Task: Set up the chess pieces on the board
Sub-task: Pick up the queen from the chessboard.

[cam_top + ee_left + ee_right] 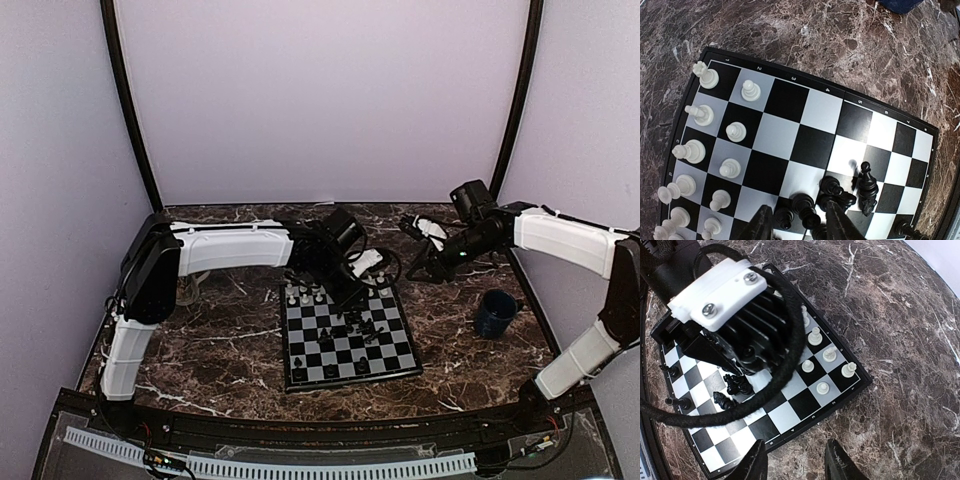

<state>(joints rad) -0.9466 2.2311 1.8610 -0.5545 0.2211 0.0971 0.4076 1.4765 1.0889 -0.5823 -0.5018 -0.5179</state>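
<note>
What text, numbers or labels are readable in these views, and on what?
"1", "2", "3", "4", "5": white digits along the rim of the board, left wrist view.
Other marks on that rim: too small or blurred to read.
Mug: no text visible.

The table (790,30) showed polished brown marble, veined white. The board (785,100) gleamed glossy, with glare washing its squares toward three o'clock in the left wrist view. The chess pieces (735,131) looked like smooth, shiny plastic.
</note>
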